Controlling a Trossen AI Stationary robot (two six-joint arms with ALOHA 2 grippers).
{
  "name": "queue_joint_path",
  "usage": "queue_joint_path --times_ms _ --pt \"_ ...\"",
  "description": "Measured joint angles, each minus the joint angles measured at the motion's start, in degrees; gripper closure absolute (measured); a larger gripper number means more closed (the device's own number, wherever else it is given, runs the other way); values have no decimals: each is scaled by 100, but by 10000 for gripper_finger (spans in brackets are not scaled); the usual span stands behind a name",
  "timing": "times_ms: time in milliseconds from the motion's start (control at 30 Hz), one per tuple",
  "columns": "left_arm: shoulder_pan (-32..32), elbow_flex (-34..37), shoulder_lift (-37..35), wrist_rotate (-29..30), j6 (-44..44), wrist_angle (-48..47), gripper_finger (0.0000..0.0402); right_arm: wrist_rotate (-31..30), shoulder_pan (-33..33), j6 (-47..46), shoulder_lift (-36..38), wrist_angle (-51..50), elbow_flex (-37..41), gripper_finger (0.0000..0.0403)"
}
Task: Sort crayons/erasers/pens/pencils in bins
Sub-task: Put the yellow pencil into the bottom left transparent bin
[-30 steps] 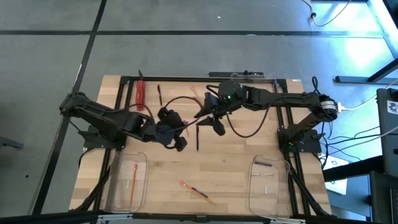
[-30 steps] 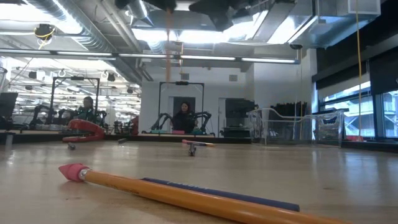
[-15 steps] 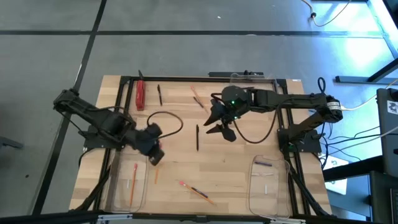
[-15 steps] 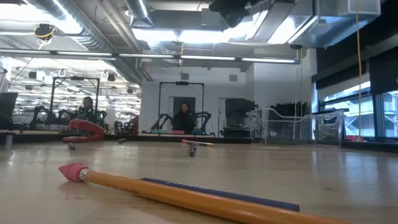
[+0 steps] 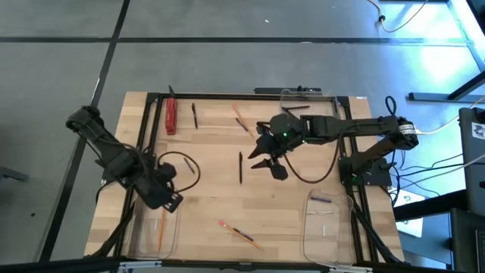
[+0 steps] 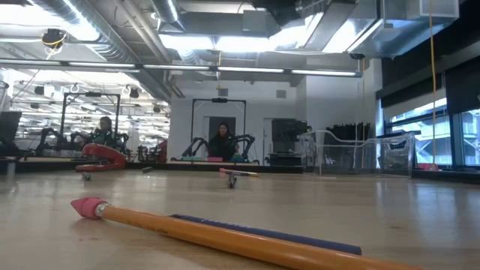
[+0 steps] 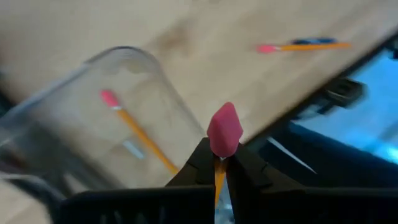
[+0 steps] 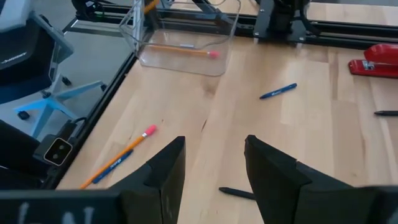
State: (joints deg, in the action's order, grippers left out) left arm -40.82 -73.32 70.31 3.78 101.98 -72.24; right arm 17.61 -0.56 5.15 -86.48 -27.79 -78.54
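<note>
My left gripper (image 5: pixel 171 202) is over the far right corner of the left clear bin (image 5: pixel 144 227) and is shut on an orange pencil with a pink eraser tip (image 7: pixel 224 130). One pencil (image 5: pixel 161 226) lies in that bin and also shows in the left wrist view (image 7: pixel 135 132). My right gripper (image 5: pixel 265 162) is open and empty at mid-table, just right of a black pen (image 5: pixel 241 167) that lies flat on the wood. In the right wrist view the fingers (image 8: pixel 163 171) stand apart above the pen (image 8: pixel 236 193). My left gripper pinches the pencil's orange shaft (image 7: pixel 219 173) between its two fingers, just behind the pink eraser tip. The eraser sticks out past the fingertips and the shaft runs back along the fingers. The pencil is lifted clear, above the bin's edge.
A pencil and a blue pen (image 5: pixel 238 233) lie side by side near the front edge. A red stapler (image 5: pixel 171 115), a black pen (image 5: pixel 194 115) and pencils (image 5: pixel 241 118) lie at the back. The right bin (image 5: pixel 326 227) holds a blue pen (image 5: pixel 321 199). A third bin (image 5: pixel 327 97) stands at the far right.
My left gripper has gone from mid-table toward the near left, carrying the pencil over to the left bin's far corner. My right gripper has drifted a little toward the near edge and stayed open.
</note>
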Motion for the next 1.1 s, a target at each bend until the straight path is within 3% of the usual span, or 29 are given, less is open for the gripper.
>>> queue_joint_path --times_ms 300,1100 --pt "-451 0 363 316 625 -447 396 -3 -50 -35 0 2 0 240" --pt "-1020 4 1783 121 1361 -183 395 -11 -50 -35 -7 7 0 240"
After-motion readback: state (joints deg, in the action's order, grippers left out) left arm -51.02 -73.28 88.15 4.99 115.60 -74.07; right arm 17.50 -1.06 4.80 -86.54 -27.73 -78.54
